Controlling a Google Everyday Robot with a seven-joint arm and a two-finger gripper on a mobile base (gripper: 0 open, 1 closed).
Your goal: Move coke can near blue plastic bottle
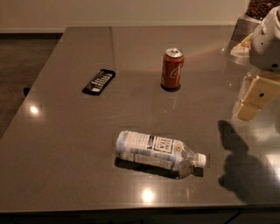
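Observation:
The coke can (pixel 172 68) stands upright on the grey table (pixel 65 144), right of the middle and toward the back. The blue plastic bottle (pixel 156 150) lies on its side near the front edge, white cap pointing right. The can and the bottle are well apart, the can behind the bottle. My gripper (pixel 255 99) hangs at the right edge of the view, above the table, to the right of the can and apart from it. It holds nothing that I can see. Its shadow falls on the table right of the bottle.
A flat black remote-like object (pixel 99 81) lies left of the can. At the back right corner stand a container of dark round items (pixel 261 8) and a pale object (pixel 240 46). Floor shows beyond the table's left edge.

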